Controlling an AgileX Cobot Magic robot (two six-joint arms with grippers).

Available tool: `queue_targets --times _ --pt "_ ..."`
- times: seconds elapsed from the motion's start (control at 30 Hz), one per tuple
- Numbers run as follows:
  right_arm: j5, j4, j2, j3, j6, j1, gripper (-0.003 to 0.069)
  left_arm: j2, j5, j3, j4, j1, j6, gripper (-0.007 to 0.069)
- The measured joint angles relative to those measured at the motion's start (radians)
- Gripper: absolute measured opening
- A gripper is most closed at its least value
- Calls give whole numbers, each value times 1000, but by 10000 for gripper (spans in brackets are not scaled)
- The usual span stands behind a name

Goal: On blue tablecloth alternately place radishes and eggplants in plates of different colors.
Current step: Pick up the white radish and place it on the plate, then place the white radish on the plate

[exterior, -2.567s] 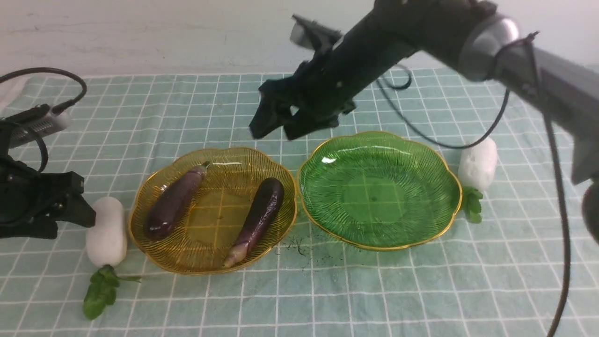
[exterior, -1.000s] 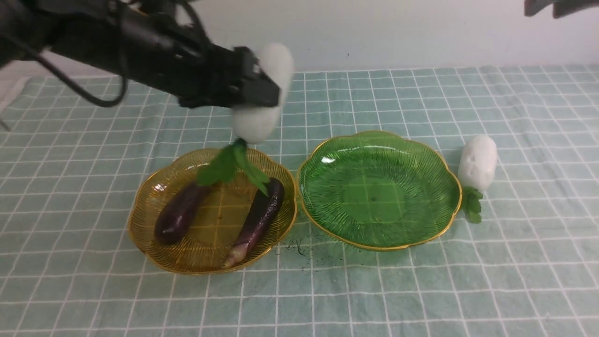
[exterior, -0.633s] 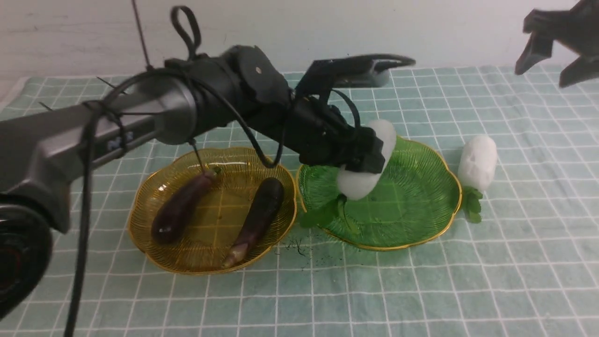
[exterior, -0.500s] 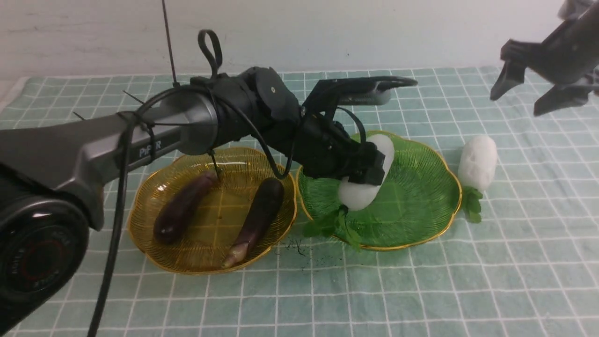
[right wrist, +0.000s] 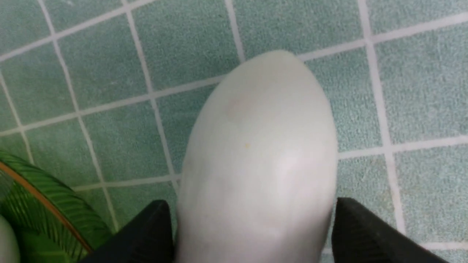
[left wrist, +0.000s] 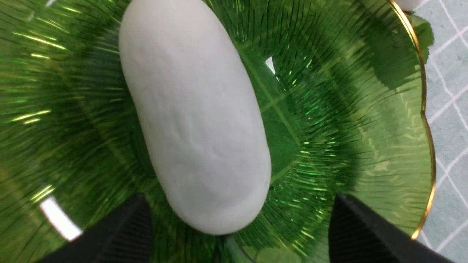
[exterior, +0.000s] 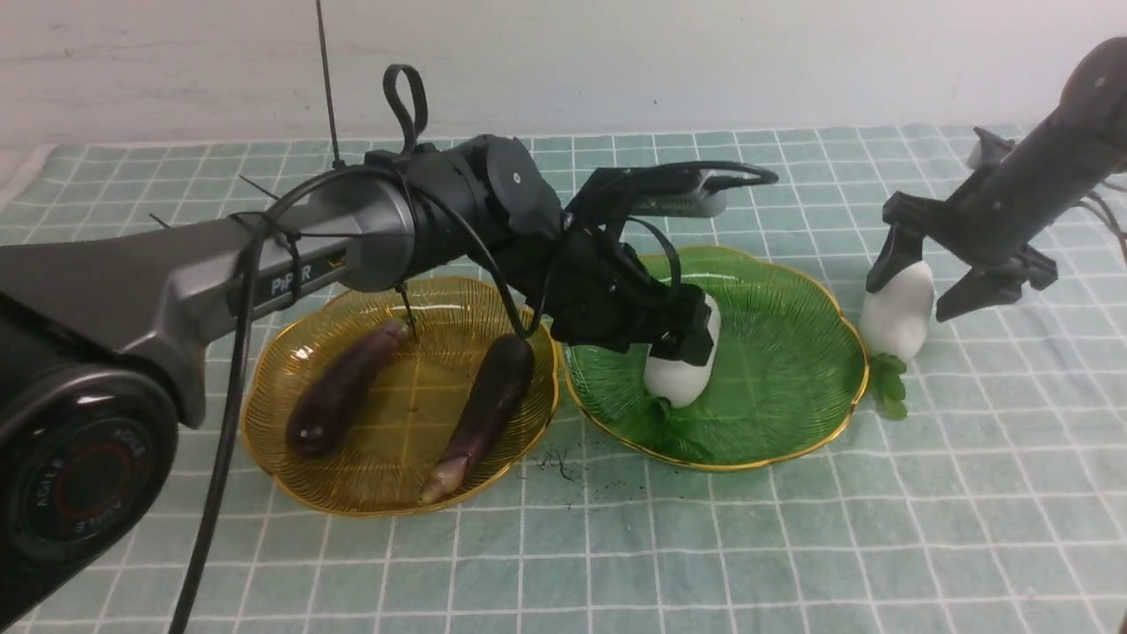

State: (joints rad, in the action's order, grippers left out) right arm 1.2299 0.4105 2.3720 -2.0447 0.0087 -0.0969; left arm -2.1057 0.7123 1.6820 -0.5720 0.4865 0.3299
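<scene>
1. White stubby radish 1 (left wrist: 193, 120) lies in green ribbed plastic plate (left wrist: 347, 128); left gripper (left wrist: 239, 201) fingers spread clear.
2. White radish 2 (right wrist: 256, 146) on teal gridded tablecloth (right wrist: 102, 73), right gripper (right wrist: 252, 202) open astride; likely firm, slick: grip mid-body.

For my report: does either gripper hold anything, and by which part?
Left gripper: open, holding nothing. Right gripper straddles the radish on the cloth; grip cannot be told.
</scene>
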Motion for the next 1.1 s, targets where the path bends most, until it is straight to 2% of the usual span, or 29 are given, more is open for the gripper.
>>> queue_targets --times 0.03,0.07,0.13,0.17,0.23,0.4,0.57,0.9,1.0,1.1 --pt "0 0 0 0 0 0 499 3 8 4 9 -1 -5 533" --pt "0 0 0 0 -9 -1 442 38 50 21 54 -13 -43 405" --pt "0 -8 -7 0 -35 -1 448 101 126 43 139 -26 -67 192" --pt "0 -10 -9 0 -37 -1 449 107 134 45 147 -28 -69 174" --pt "3 -24 -59 0 -52 -6 449 209 250 55 257 -46 -82 33" --pt "4 12 -232 0 -53 -5 449 371 366 53 374 -83 -134 -7" --pt "7 42 -338 -1 -59 38 449 527 379 -17 426 -101 -173 -8" --pt "15 -12 -244 117 -64 248 451 885 260 -441 415 -102 -204 -8" --pt "14 -17 -200 123 -42 266 491 957 240 -526 401 -102 -205 -8" --pt "13 -37 -187 126 -23 273 589 1037 220 -625 390 -102 -209 -8"
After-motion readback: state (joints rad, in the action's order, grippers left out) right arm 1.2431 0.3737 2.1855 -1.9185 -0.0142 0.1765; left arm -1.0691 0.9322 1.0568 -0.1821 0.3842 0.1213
